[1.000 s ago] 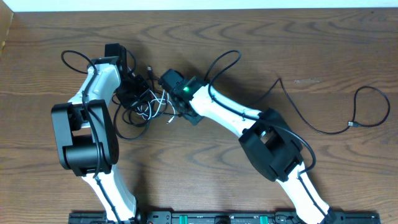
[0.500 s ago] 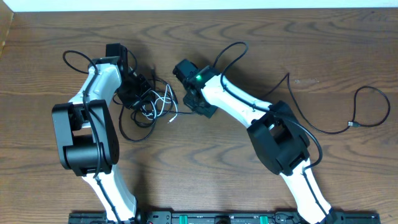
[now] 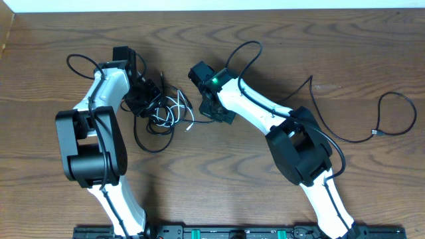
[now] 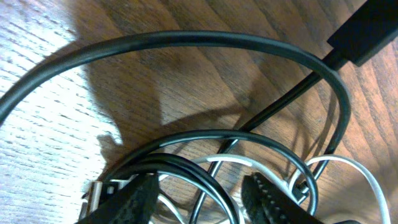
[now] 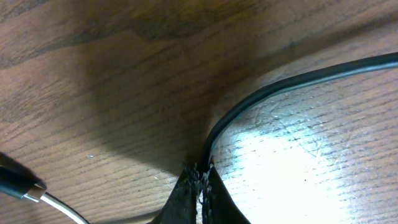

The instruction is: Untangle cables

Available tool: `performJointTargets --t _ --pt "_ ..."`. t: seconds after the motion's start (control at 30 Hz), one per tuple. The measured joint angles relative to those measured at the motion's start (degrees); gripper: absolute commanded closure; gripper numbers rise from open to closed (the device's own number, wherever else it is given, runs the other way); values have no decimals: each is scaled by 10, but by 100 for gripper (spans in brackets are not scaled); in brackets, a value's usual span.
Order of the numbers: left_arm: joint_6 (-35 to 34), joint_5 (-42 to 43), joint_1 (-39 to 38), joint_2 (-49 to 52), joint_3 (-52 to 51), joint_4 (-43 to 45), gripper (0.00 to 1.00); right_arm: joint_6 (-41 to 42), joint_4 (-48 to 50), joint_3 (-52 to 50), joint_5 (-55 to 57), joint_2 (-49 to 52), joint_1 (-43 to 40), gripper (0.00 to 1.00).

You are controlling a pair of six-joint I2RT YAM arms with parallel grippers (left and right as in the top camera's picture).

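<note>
Overhead, the wooden tabletop (image 3: 219, 192) carries both arms leaning in toward its upper left part. The left arm (image 3: 93, 139) reaches over the cables (image 3: 163, 113), a knot of thin black loops with one white cord (image 3: 178, 105) threaded through. The right arm (image 3: 292, 149) ends just to the right of that knot. A thin cord (image 3: 376, 133) at the right edge runs back under the right arm, not yet free.

In the left wrist view, the left claw (image 4: 199, 199) stands released. Its fingers (image 4: 134, 200) are apart, with black and white strands lying between them on the wood, none pinched. In the right wrist view, the right claw (image 5: 199, 180) is clenched on a black cable (image 5: 280, 84) that curves away across the tabletop. I cannot tell from above which strand of the knot it is.

The step in hand looks like drawing one black strand out of the knot. The next move probably calls for the left claw to pin or regrip the knot. The right could then pull its strand away rightward, slowly, so the whole bundle does not drag along.
</note>
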Motion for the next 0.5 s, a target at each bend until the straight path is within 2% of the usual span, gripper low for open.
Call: performJointTargets --t 0.2,0.27,0.3,0.5 --pt "-19 1 -11 0 -1 12 50 -13 -1 0 0 0 0 99" --pt "-21 -1 -23 0 -1 15 60 -14 -3 0 2 0 0 99" --pt "-23 -5 -30 0 -1 15 61 -15 -3 0 1 0 0 99" --pt "-28 -54 -79 1 -1 15 61 -17 -3 0 1 0 0 99"
